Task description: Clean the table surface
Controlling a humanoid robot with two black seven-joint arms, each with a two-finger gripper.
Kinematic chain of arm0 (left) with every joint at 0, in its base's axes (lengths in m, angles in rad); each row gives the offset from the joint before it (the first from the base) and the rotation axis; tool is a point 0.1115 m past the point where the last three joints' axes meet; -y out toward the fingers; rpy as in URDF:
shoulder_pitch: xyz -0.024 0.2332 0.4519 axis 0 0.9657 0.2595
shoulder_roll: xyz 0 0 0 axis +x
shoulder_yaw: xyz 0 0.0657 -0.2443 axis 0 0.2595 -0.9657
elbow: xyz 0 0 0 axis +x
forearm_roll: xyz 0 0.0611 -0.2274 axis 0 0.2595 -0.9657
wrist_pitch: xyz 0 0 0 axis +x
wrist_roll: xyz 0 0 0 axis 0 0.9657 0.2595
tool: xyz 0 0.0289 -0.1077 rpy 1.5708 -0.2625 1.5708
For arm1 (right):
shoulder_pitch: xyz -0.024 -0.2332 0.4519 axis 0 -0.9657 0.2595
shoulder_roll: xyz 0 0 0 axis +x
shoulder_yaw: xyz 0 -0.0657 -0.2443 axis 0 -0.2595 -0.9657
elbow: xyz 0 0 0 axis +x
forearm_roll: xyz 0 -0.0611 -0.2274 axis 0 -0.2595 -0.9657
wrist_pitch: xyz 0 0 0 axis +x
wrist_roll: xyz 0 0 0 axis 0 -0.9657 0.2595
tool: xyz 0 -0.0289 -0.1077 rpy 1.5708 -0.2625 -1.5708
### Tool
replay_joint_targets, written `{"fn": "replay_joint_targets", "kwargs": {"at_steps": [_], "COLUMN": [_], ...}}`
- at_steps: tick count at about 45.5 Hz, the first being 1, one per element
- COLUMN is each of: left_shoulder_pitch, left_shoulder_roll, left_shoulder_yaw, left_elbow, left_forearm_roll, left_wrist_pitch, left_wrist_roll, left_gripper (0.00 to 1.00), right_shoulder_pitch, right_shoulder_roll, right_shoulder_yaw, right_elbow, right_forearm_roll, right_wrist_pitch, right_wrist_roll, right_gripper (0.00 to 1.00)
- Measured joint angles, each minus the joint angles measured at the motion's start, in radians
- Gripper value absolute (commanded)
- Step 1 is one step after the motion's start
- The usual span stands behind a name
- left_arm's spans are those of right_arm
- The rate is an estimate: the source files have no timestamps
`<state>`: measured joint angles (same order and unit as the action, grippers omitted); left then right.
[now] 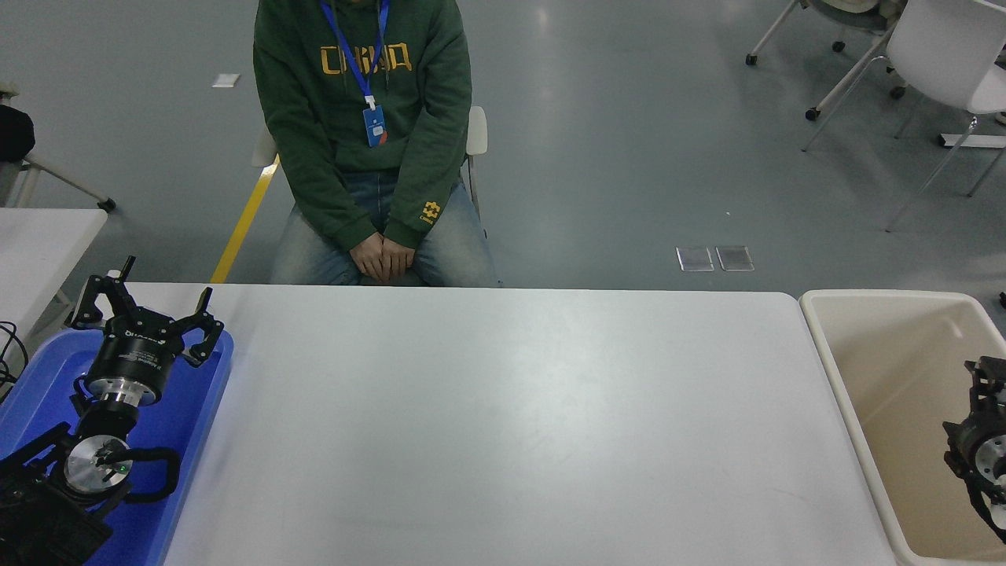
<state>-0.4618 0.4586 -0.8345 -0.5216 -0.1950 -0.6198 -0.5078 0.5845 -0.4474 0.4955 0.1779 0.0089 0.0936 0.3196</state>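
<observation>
The table surface (503, 424) is a wide white-grey top that fills the middle of the head view, and nothing lies on it. My left gripper (149, 303) is parked at the lower left above a blue tray (196, 409), open, with nothing between its fingers. My right gripper (986, 373) comes in at the right edge and hangs inside a beige bin (821, 322) beside the table's right end. It is partly cut off by the picture's edge.
A person in a green hoodie (361, 134) sits at the far side with hands (383, 258) clasped in the lap, off the table. A small white table corner (39, 236) is at the left. White chairs (935, 55) stand at the back right.
</observation>
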Motion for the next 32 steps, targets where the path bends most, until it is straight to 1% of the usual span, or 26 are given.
{"fn": "replay_joint_targets", "kwargs": {"at_steps": [5, 10, 19, 25, 32], "left_shoulder_pitch": [0.0, 0.0, 0.0, 0.0, 0.0], "left_shoulder_roll": [0.0, 0.0, 0.0, 0.0, 0.0], "left_shoulder_yaw": [0.0, 0.0, 0.0, 0.0, 0.0], "left_elbow": [0.0, 0.0, 0.0, 0.0, 0.0], "left_forearm_roll": [0.0, 0.0, 0.0, 0.0, 0.0], "left_wrist_pitch": [0.0, 0.0, 0.0, 0.0, 0.0], "left_wrist_roll": [0.0, 0.0, 0.0, 0.0, 0.0], "left_gripper": [1.0, 1.0, 1.0, 1.0, 1.0], "right_shoulder_pitch": [-0.016, -0.053, -0.105, -0.134, -0.144], "right_shoulder_roll": [-0.026, -0.043, -0.062, -0.062, -0.028], "right_shoulder_yaw": [0.086, 0.177, 0.267, 0.309, 0.337], "right_elbow": [0.105, 0.212, 0.366, 0.464, 0.527], "right_forearm_roll": [0.004, 0.0, -0.005, -0.005, -0.005], "right_wrist_pitch": [0.033, 0.091, 0.167, 0.194, 0.198], "right_wrist_roll": [0.014, 0.041, 0.069, 0.088, 0.122], "right_gripper": [1.0, 1.0, 1.0, 1.0, 1.0]}}
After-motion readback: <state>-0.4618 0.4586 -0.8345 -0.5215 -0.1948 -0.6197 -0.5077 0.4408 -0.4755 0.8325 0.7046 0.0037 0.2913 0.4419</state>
